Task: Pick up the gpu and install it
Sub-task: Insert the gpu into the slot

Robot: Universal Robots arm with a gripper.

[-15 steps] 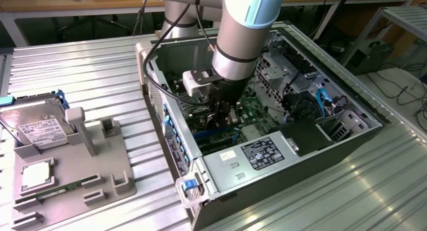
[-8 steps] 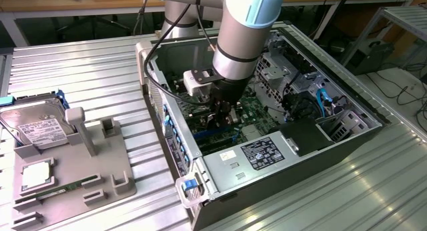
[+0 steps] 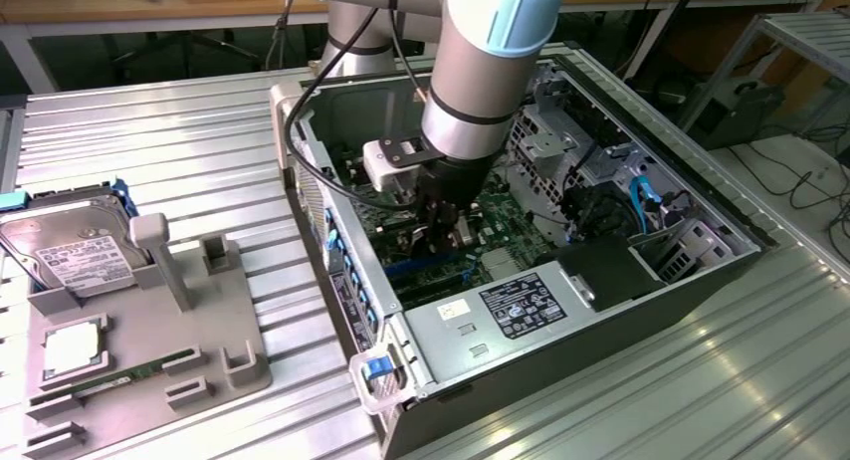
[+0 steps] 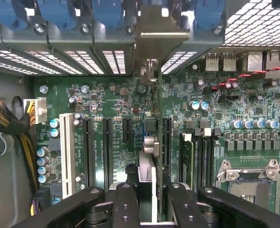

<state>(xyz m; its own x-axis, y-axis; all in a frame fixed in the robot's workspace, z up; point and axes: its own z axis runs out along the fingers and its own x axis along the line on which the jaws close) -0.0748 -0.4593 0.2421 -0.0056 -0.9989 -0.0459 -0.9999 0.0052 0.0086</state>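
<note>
Inside, gripper [image 4: 147,199] holds gpu [image 4: 148,142] edge-on between motherboard slots [image 4: 107,152].

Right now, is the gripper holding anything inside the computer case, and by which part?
Yes. The gripper is shut on the gpu, seen edge-on over the motherboard, gripping its upper edge, the edge away from the slots, with a finger on each face.

Single arm [image 3: 485,72] descends steeply from above, grey forearm with pale blue joint cap, wrist pointing straight down. Small camera block sits on the wrist's side, cable looping off it. Hand [image 3: 445,221] hangs vertical at the arm's lower end. Wrist view: two black fingers [image 4: 126,204] stand partly closed, pinching the gpu [image 4: 147,175] edge-on between them, one pad on each face.
</note>
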